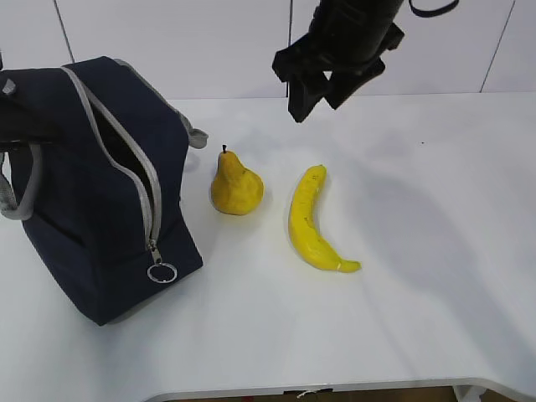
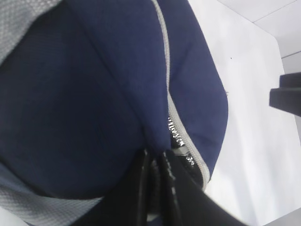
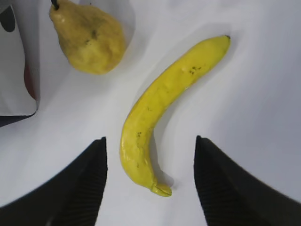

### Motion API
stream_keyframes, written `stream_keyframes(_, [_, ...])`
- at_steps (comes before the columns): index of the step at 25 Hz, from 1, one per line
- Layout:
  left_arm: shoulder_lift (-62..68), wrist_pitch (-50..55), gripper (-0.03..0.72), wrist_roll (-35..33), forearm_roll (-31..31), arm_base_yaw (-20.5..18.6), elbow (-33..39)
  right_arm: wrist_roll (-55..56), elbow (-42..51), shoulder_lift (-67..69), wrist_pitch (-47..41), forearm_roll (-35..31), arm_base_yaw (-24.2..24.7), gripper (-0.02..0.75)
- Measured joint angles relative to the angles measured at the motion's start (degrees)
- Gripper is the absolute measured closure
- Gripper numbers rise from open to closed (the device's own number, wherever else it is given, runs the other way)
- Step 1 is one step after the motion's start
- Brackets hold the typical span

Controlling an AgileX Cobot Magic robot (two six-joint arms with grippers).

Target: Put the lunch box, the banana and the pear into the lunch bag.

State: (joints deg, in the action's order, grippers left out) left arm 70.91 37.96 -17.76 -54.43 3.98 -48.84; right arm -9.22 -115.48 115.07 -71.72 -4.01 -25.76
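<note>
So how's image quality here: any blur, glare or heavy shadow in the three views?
Exterior view: even light, sharp, soft shadows beside the pear and banana, no glare. Left wrist view: bag fabric fills the frame and looks soft, the left gripper dark and blurred at the bottom. Right wrist view: fruit sharp, right gripper fingers slightly soft.

Lighting bright, even, diffuse. White table (image 1: pixel 435 251) shows no glare. Soft short shadows sit close under the pear (image 1: pixel 236 186) and banana (image 1: pixel 314 222); a broad faint shadow lies on the table right of the banana. Exterior view sharp. Bag (image 1: pixel 100 184) interior reads near black. Left wrist view darker, filled by navy fabric; fingers (image 2: pixel 141 197) at bottom edge blurred. Right wrist view: fruit crisp, near fingers (image 3: pixel 80 188) slightly soft, dim at lower corners.
</note>
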Motion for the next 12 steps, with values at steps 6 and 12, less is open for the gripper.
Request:
stream_keyframes(6, [0.0, 0.13, 0.685, 0.0, 0.0, 0.0, 0.0, 2.5, 5.64, 0.0, 0.92, -5.76, 3.32, 0.259])
stream_keyframes(12, [0.0, 0.23, 0.685, 0.0, 0.0, 0.0, 0.0, 4.31, 12.39, -0.09, 6.49, -8.1, 3.25, 0.246])
